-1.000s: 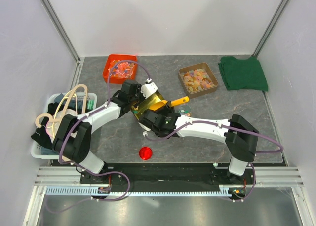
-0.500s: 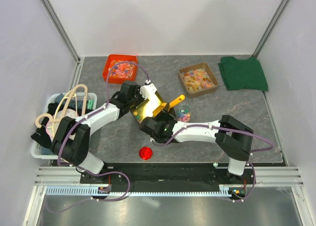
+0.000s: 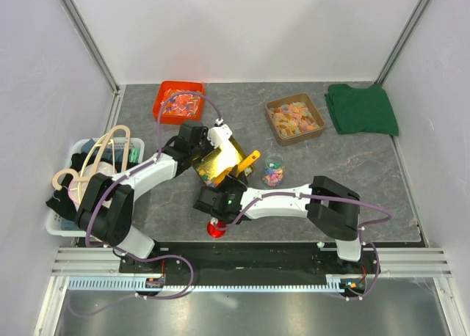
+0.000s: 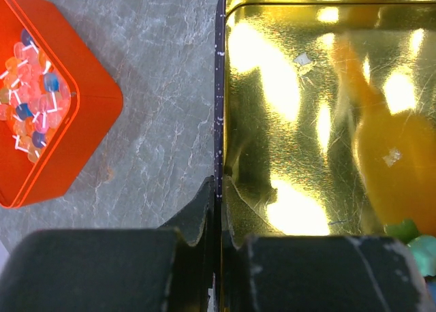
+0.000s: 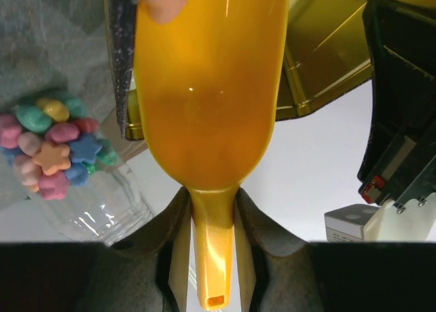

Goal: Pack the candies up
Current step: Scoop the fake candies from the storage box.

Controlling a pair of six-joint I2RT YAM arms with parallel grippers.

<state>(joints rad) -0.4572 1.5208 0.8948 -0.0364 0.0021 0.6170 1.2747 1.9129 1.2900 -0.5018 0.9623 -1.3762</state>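
Observation:
My left gripper (image 4: 219,197) is shut on the rim of a gold tray (image 4: 300,87), which it holds tilted (image 3: 217,158). A few candies (image 4: 414,238) lie in the tray's low corner (image 3: 210,178). A yellow scoop (image 5: 211,87) has its handle clamped in my right gripper (image 5: 212,220), and one pink candy (image 5: 163,0) sits at its far lip. In the top view the scoop (image 3: 248,163) reaches into the tray, left of a small clear jar (image 3: 272,171), with my right gripper (image 3: 236,177) just below it. The jar (image 5: 75,182) is partly filled with mixed-colour candies (image 5: 51,152).
A red lid (image 3: 216,228) lies near the front edge under the right arm. An orange-red tray (image 3: 177,101) of wrapped sweets and a brown tray (image 3: 294,119) of gummies sit at the back. A green cloth (image 3: 361,108) is back right, a white basket (image 3: 60,222) with hangers left.
The right arm has swung left and toward the near edge, drawing the scoop back along the tray's right side, away from the jar. The left gripper keeps its hold on the tray.

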